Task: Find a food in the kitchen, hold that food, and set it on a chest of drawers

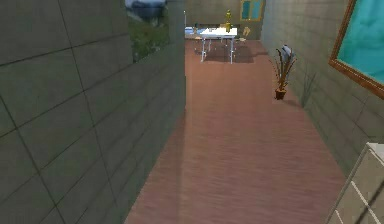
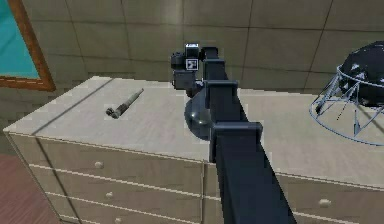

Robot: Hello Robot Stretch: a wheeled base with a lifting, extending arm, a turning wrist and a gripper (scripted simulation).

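Observation:
A pale chest of drawers (image 2: 110, 150) spans the arm side view, and its corner (image 1: 365, 192) appears again at the forward view's bottom right. The dark arm (image 2: 235, 130) reaches out over its top. At the arm's far end sits the gripper (image 2: 183, 78), beside two white marked squares. A dark rounded thing (image 2: 195, 118) lies on the top just under the arm. I cannot tell whether the gripper holds anything.
A small grey elongated object (image 2: 125, 103) lies on the chest's left part, and a wire dome (image 2: 355, 90) stands at its right. Ahead, a red-brown wooden floor (image 1: 240, 140) runs between grey tiled walls past a potted plant (image 1: 283, 72) to a white table (image 1: 218, 38) with chairs.

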